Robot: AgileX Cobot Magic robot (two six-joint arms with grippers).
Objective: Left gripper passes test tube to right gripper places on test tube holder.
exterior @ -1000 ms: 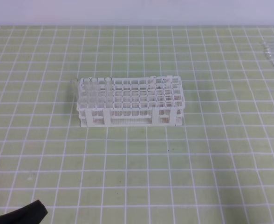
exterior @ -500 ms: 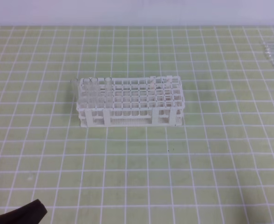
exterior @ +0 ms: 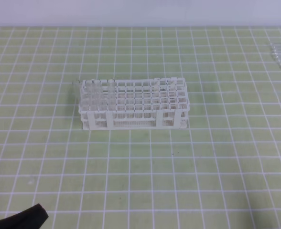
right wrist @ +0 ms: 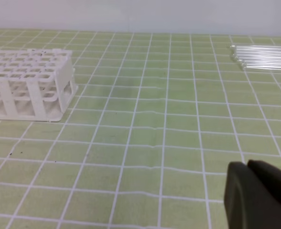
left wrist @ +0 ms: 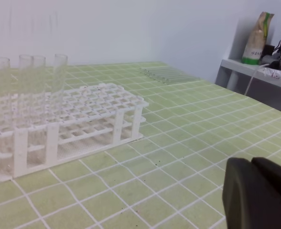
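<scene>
while both sit low and apart, left gripper [left wrist: 255, 191] and right gripper [right wrist: 257, 193] closed, empty-jawed.

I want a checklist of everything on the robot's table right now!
Surface: green mat with white grid lines, flat.
Job's things: white plastic lattice rack mid-table, a few clear glass tubes standing upright at its left end; spare clear tubes lying in a row far right.
Clutter: nothing seen.
Grippers: left gripper and right gripper shut, low, holding nothing.
Cables: white cable off-table.
Surroundings: white wall; grey shelf with a bag.
</scene>
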